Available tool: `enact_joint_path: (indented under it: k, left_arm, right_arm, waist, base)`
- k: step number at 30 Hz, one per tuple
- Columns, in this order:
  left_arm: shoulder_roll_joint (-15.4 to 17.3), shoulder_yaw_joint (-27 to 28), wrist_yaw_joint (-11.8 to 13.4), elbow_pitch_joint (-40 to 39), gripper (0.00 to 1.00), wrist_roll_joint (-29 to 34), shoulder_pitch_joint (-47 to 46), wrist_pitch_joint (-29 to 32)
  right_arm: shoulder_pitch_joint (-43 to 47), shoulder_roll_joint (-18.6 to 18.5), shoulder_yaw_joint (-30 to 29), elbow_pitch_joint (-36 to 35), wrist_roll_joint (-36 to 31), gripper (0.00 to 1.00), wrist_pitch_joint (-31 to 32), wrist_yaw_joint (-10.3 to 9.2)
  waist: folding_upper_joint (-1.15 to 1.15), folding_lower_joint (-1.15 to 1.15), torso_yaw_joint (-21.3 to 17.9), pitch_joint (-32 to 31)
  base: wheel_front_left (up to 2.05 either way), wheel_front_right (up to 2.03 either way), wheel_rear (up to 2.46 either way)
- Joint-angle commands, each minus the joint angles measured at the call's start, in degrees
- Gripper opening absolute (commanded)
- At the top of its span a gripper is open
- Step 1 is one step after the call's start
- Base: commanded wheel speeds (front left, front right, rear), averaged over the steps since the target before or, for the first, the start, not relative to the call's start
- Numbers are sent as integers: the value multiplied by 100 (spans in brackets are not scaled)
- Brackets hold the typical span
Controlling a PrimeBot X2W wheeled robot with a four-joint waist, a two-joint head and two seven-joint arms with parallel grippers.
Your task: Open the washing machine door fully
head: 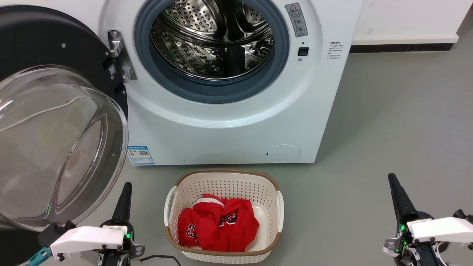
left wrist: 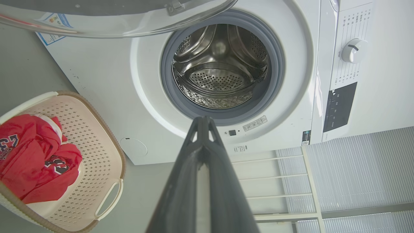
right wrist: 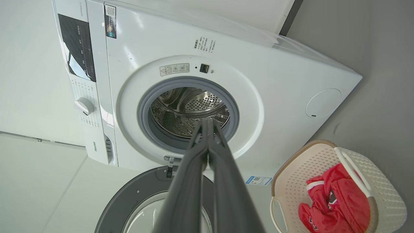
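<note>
The large round glossy black washing machine door (head: 59, 140), with its bulging clear glass bowl, stands swung far out at the left side of the white front-loading washing machine (head: 221, 136). The perforated steel drum (head: 214, 40) is completely uncovered. I judge the task as done or almost done; perhaps a little swing is left at the metal hinge (head: 120, 55). The left claw (head: 126, 186) is near the bowl's rim and the right claw (head: 391, 179) is well apart from it. Both have their fingers together and hold nothing.
</note>
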Motion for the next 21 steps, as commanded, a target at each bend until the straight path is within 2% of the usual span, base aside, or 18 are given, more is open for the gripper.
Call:
enact_joint_path:
  k: [1,21]
  left_arm:
    - [8,20,-31,-5,0,-126,-137,30]
    - [5,41,-37,87,0,-1004,-221,256]
  right_arm:
    - [-132,-21,-19,-6,136,0,31,0]
    - [-230,5,-115,89,999,0,253,0]
  waist:
    - [0,0,0,-1]
    - [0,0,4,-7]
  base:
    - [0,0,0]
    - [0,0,0]
